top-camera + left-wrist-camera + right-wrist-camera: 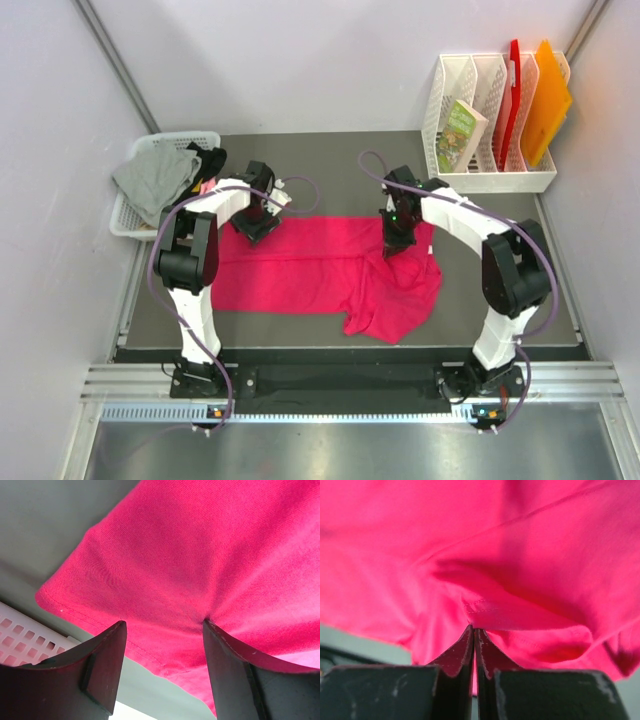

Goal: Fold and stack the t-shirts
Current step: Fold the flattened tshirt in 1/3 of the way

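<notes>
Here, right gripper (474,630) pinches crimson t-shirt (320,265) hem — left gripper (165,625) gapes.

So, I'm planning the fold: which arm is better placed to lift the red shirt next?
Right. The right tool is shut with a fold of the red t-shirt apparently pinched; the left tool is open above the shirt's corner, gripping nothing.

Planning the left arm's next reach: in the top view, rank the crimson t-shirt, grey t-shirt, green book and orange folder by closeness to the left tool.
1. crimson t-shirt, directly under the left tool.
2. grey t-shirt, draped on the basket, far-left corner.
3. green book, in the rack, far right.
4. orange folder, at the rack's right end.
</notes>
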